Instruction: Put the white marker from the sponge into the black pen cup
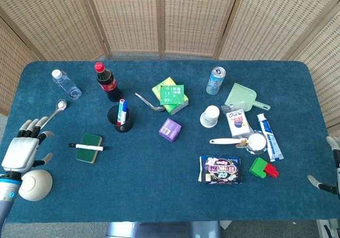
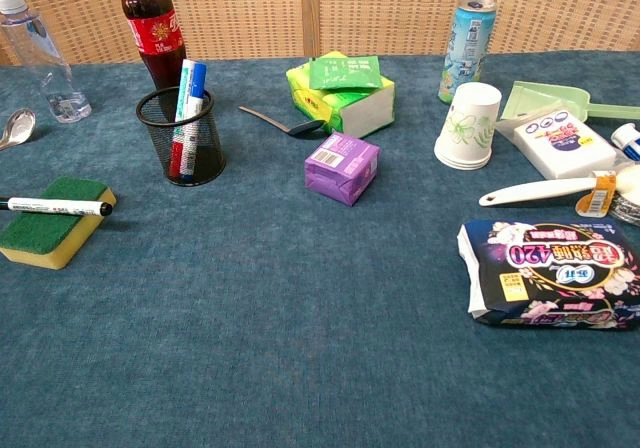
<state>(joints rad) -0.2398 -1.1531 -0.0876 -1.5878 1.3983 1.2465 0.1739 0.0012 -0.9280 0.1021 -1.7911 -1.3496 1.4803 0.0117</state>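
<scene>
The white marker with black ends lies across the green-and-yellow sponge at the left of the table. The black mesh pen cup stands up and right of it and holds two markers. My left hand hovers at the table's left edge, left of the sponge, its fingers spread and empty; the chest view does not show it. Only a sliver of my right hand shows at the right border of the head view, with its fingers spread.
A cola bottle stands behind the cup, with a water bottle and spoon further left. A purple box, green packets, a can, a paper cup and other items fill the right half.
</scene>
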